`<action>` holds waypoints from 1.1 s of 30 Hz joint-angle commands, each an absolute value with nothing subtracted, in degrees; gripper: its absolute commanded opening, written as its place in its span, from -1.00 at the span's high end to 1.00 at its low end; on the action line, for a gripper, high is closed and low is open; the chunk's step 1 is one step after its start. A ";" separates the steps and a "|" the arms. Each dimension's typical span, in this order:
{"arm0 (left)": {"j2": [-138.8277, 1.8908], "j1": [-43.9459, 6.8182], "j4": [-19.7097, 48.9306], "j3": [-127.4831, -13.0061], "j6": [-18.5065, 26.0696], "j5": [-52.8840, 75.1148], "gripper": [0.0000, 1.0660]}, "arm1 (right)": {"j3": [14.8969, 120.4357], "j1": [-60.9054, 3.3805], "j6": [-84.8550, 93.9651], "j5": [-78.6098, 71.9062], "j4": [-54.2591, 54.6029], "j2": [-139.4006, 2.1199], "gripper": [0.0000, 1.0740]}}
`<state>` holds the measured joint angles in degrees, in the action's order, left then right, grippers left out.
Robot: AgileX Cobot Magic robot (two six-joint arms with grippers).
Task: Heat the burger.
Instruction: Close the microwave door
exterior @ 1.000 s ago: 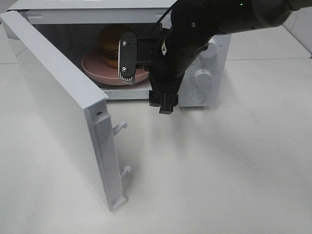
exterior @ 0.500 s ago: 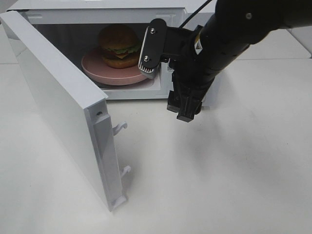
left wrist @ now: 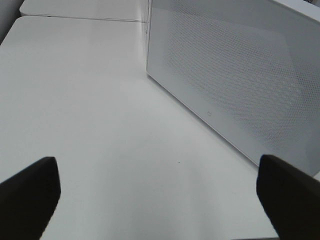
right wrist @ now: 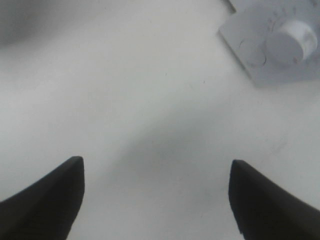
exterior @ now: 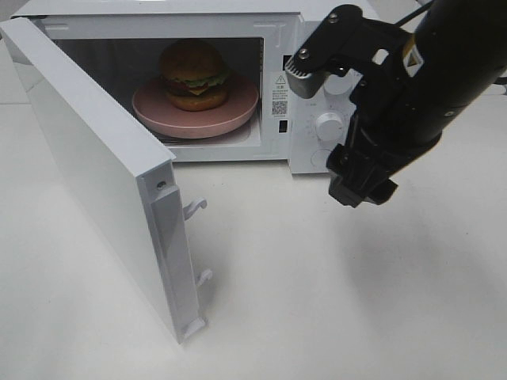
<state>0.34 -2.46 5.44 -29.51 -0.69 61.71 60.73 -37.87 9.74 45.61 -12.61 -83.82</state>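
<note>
The right gripper (right wrist: 155, 161) hangs over the bare counter (exterior: 333, 301) with its jaws spread wide and nothing between them. It is just in front of the microwave's (exterior: 158, 7) control panel, and the lower knob (right wrist: 292, 42) is close ahead of its fingertips.

The burger (exterior: 195, 75) is well apart from this gripper, farther back and off toward the left arm's side. It sits upright on the pink plate (exterior: 238, 111) inside the microwave cavity. The door (exterior: 87, 174) is swung fully open, out beyond the burger from the right gripper.

The left gripper (left wrist: 156, 159) is also spread wide and empty. It faces the door's dotted outer panel across a stretch of counter, touching nothing.
</note>
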 commanded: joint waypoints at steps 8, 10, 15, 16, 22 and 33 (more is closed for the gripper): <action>1.15 -2.29 5.84 -29.51 -0.69 61.08 -0.88 | 60.33 -37.87 7.22 60.91 -5.33 -75.23 -0.42; 1.15 -2.29 5.84 -29.51 -0.69 61.08 -0.88 | 58.96 -37.87 6.88 61.19 -5.44 -71.85 -0.42; 1.15 -2.29 5.84 -29.51 -0.69 61.08 -0.88 | 55.12 -37.87 5.33 60.73 -5.50 -66.63 -0.42; 1.15 -2.29 5.84 -29.51 -0.69 61.08 -0.88 | 55.12 -37.87 5.33 60.73 -5.50 -66.63 -0.42; 1.15 -2.29 5.84 -29.51 -0.69 61.08 -0.88 | 48.24 -37.87 2.12 59.01 -6.07 -59.07 -0.42; 1.15 -2.29 5.84 -29.51 -0.69 61.08 -0.88 | 38.27 -24.87 -3.04 55.81 -6.07 -42.91 -0.42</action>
